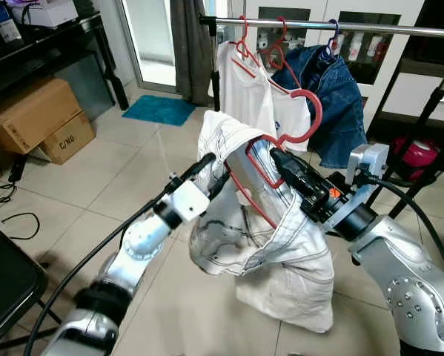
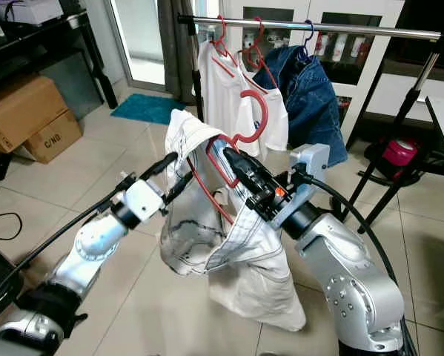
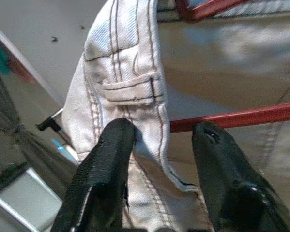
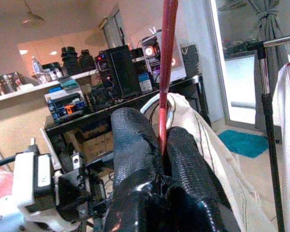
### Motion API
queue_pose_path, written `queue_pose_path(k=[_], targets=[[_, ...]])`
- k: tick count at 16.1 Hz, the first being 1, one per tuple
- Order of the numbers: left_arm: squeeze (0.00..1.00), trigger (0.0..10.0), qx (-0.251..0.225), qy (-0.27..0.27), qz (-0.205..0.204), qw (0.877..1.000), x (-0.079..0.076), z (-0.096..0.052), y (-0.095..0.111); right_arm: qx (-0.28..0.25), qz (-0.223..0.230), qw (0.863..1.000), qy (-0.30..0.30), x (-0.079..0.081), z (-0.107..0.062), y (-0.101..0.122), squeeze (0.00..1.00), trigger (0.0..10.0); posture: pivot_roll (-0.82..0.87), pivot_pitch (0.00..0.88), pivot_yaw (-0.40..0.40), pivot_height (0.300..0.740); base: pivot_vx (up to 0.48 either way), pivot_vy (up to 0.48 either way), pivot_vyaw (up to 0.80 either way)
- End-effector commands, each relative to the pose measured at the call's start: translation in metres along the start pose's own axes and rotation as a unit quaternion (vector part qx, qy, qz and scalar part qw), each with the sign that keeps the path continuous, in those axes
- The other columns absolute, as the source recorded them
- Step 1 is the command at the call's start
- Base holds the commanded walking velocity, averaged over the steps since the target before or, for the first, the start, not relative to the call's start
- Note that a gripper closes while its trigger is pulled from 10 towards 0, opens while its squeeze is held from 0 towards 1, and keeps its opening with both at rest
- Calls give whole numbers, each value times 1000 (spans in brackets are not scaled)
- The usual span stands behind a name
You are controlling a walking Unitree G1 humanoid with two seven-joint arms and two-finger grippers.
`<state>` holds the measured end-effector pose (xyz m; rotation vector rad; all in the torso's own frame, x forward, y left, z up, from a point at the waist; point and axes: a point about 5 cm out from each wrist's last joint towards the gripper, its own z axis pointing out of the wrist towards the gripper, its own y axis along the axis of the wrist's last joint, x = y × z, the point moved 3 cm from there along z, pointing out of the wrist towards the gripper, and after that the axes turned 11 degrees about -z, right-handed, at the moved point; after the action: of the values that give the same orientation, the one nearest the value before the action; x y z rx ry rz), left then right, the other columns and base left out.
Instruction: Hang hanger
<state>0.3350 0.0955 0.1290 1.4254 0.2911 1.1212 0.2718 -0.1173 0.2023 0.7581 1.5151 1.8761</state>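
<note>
Clamping the red plastic hanger (image 1: 260, 172) draped with white jeans (image 1: 281, 252), the right gripper (image 1: 275, 157) sits below the silver clothes rail (image 1: 340, 27); hook points up-forward; left gripper (image 3: 159, 140) spread around the waistband.

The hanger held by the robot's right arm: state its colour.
Red; the hanger shows best in the left eye view, carrying white trousers.

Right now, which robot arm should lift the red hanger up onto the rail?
Probably the right. The right gripper is shut on the red hanger, nearer the rail. The left gripper sits open at the white trousers.
</note>
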Motion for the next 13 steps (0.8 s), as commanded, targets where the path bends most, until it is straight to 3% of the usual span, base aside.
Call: queue_pose_path(k=[1,2,3,4,5,6,10,13], targets=[[945,10000,28,15,17,999,9,0,-9,-48,-15,999,22,5,5,20,0,0,-178,0,83,719,0,0,0],[565,10000,40,28,19,999,14,1,-12,-49,-15,998,23,5,5,21,0,0,-178,0,83,719,0,0,0],[325,10000,47,46,14,998,20,1,-15,-51,-15,998,23,6,5,21,0,0,-181,0,91,719,0,0,0],[325,10000,49,57,9,997,23,1,-16,-51,-16,998,23,6,5,21,0,0,-181,0,91,719,0,0,0],[102,1020,50,62,7,997,25,1,-16,-52,-15,998,23,6,5,21,0,0,-181,0,91,719,0,0,0],[0,0,53,65,8,996,26,0,-18,-52,-15,998,22,6,4,21,0,0,-181,0,91,719,0,0,0],[0,0,59,79,8,995,31,-4,-21,-53,-13,998,21,7,4,20,0,0,-174,0,96,719,0,0,0],[0,0,62,120,4,991,57,-12,-20,-51,-12,998,19,7,4,19,0,0,-174,0,96,719,0,0,0]])
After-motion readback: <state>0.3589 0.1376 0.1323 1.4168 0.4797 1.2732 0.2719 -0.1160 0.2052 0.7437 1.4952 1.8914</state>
